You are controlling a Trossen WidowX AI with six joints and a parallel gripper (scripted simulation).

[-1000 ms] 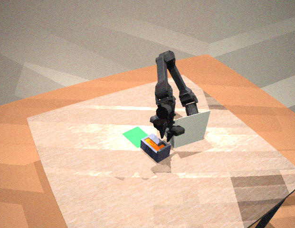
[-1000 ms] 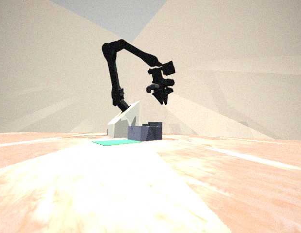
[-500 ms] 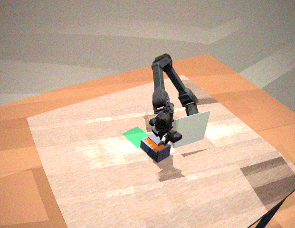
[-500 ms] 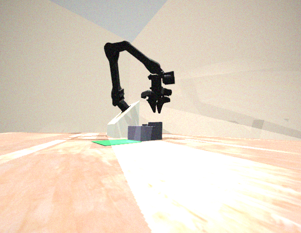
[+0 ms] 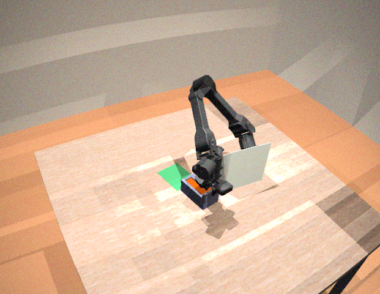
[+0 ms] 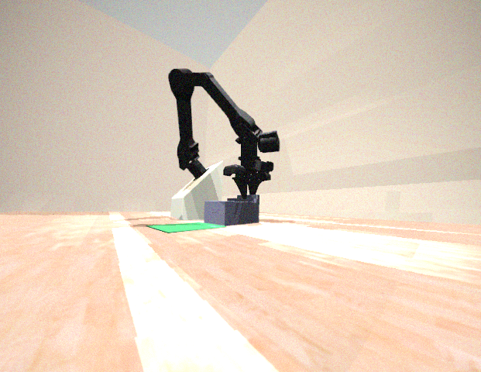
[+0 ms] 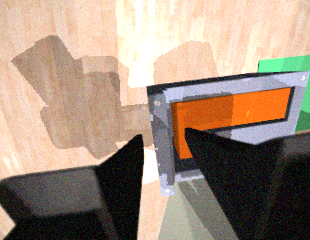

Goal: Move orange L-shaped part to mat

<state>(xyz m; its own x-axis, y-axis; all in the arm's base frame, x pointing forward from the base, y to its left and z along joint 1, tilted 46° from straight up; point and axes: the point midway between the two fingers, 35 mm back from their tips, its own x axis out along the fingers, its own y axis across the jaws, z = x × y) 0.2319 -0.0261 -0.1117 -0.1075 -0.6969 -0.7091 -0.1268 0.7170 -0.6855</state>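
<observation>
The orange L-shaped part [image 5: 193,184] [image 7: 260,107] lies in the pocket of the grey tray [image 5: 191,192] [image 6: 240,214] [image 7: 245,84]. Its L-shaped end is the one near the gripper. No orange shows above the tray walls in the exterior view. My gripper [image 5: 210,190] [image 6: 248,195] [image 7: 163,136] points down, part-way open, with nothing between its fingers. Its fingertips are at about rim height over the L-shaped end of the tray; whether one touches the part cannot be told. The green mat [image 5: 174,173] [image 6: 180,227] [image 7: 282,65] lies beside the tray's other end and is empty.
A pale wedge-shaped block [image 5: 246,166] [image 6: 202,200] stands close behind the tray, at the arm's base. The arm's shadow falls on the wooden table [image 5: 136,221] and across part of the tray.
</observation>
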